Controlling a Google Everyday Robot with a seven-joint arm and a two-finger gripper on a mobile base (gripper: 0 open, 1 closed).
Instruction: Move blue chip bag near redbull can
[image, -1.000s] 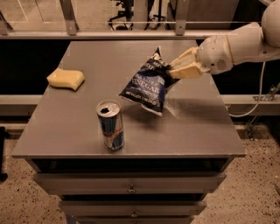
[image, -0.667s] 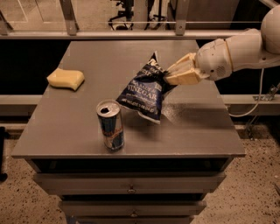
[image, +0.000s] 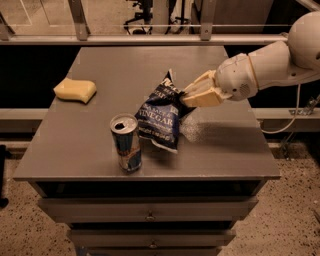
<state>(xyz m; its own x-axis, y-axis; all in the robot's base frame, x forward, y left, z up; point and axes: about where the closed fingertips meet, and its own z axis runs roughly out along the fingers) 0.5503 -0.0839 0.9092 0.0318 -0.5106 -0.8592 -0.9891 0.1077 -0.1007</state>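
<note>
Entry: carry phase, nearly finished.

My gripper (image: 192, 96) is reaching in from 3 o'clock over the middle of the table (image: 225, 155), and its fingers are opening at the upper right corner of the blue chip bag (image: 159, 119). The bag is tilted, lettering facing the camera, its top corner pointing toward 12 o'clock. I cannot tell whether its lower edge is brushing the tabletop or floating just above it; a shadow is lying close beneath.

The redbull can (image: 126, 143) is standing upright near the front edge, at about 7 o'clock on the table. The bag is sitting at roughly 2 o'clock from the can, just beside it; whether the two are touching is not clear from here.

Judgement: the approach is essentially done. What is remaining is finishing the release of the bag without nudging the can, which looks slim and easy to tip.

Surface: flat grey top, matte, on a cabinet with drawers (image: 150, 216) below. A yellow sponge (image: 75, 90) is resting at 10 o'clock, well apart from the work.

Room: a rail (image: 150, 39) is running behind the table at 12 o'clock, a speckled floor (image: 295, 215) is showing at 4 o'clock, and a cable (image: 291, 119) is drooping under my arm.
</note>
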